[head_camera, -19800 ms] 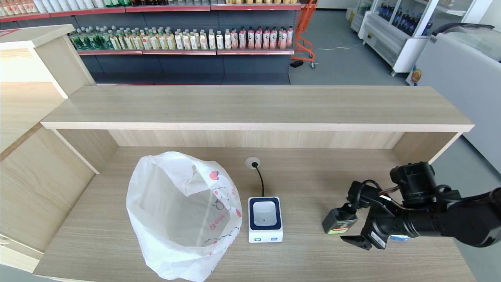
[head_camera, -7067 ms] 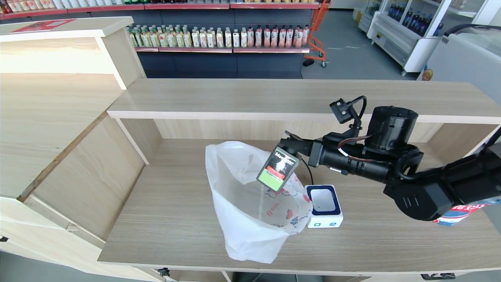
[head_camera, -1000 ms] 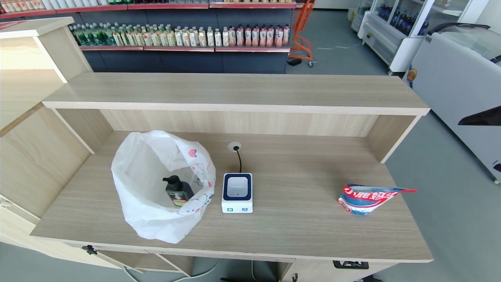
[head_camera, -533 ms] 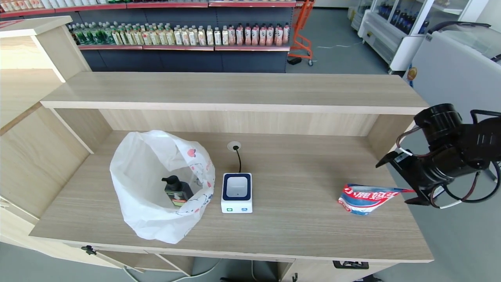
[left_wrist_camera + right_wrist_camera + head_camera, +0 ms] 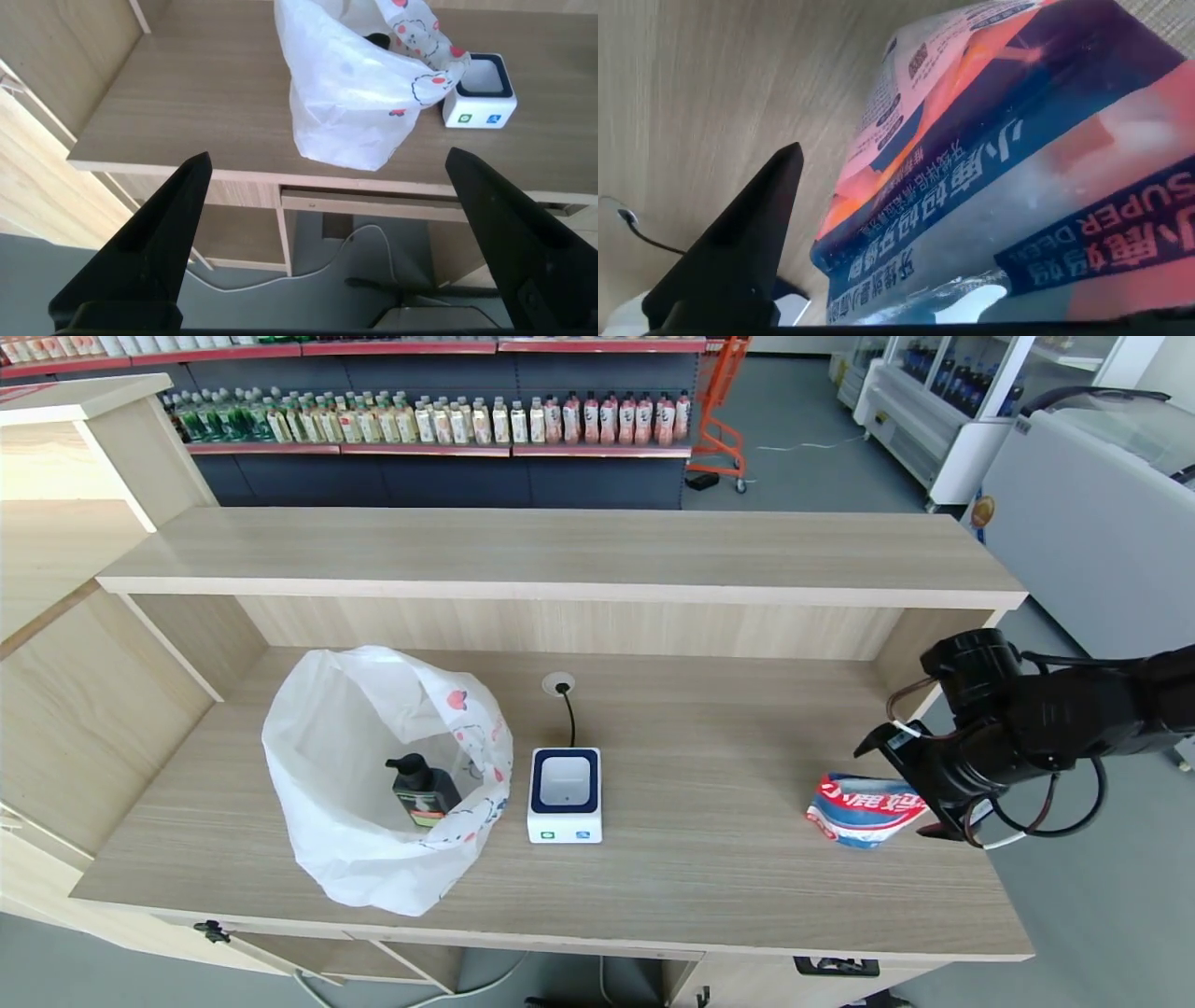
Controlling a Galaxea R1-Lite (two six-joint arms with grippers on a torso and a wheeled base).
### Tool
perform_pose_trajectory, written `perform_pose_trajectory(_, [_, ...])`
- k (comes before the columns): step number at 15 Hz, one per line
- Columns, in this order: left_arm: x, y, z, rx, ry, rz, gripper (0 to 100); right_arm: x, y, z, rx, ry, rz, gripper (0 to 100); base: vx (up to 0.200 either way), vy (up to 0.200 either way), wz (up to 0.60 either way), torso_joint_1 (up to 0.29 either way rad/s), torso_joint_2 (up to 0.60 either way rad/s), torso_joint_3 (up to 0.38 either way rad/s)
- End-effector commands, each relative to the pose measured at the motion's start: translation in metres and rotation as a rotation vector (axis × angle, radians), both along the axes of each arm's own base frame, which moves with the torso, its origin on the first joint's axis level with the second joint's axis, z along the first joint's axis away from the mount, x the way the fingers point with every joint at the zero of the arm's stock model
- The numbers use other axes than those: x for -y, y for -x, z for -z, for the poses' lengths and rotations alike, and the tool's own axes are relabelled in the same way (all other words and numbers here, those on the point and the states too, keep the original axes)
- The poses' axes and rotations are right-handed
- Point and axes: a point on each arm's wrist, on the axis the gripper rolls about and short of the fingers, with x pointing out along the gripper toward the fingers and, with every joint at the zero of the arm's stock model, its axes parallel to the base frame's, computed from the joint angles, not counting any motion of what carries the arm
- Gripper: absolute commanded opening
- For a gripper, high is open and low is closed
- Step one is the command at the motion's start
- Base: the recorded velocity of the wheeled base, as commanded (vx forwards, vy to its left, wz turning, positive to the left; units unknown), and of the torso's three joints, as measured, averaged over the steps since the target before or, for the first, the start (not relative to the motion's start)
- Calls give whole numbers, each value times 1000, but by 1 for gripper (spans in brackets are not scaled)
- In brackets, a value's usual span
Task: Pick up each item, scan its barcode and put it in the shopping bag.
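**Right claw open around the pouch**

The right claw [image 5: 904, 786] is open, its jaws spread on either side of the right end of the red and blue pouch [image 5: 861, 808], which lies on the bench [image 5: 709, 868]. Well to the left sits the scanner [image 5: 564, 793]. Just beside the scanner is the white shopping bag [image 5: 355, 821], holding a dark pump bottle [image 5: 422, 791]. The left claw [image 5: 327, 159] hangs open off the bench's front edge.

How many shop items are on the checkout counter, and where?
2. A black pump bottle stands inside the shopping bag; a red-and-blue pouch lies on the counter's right end, beside the right pincer. The bag may hide more.
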Motion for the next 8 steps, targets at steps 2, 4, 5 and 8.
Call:
perform_pose_trajectory(2, [0, 0, 0, 0, 0, 0, 100, -13, -15, 27, -6, 8, -28, 100, 0, 0, 0, 0, 0, 0])
perform_pose_trajectory(4, [0, 0, 0, 0, 0, 0, 100, -16, -25, 42, 10, 35, -29, 0, 0, 0, 0, 0, 0, 0])
perform_pose_trajectory(5, [0, 0, 0, 0, 0, 0, 100, -16, -27, 48, 0, 54, -46, 0, 0, 0, 0, 0, 0, 0])
perform_pose_trajectory(8, [0, 0, 0, 0, 0, 0, 100, -16, -29, 46, 9, 89, -77, 0, 0, 0, 0, 0, 0, 0])
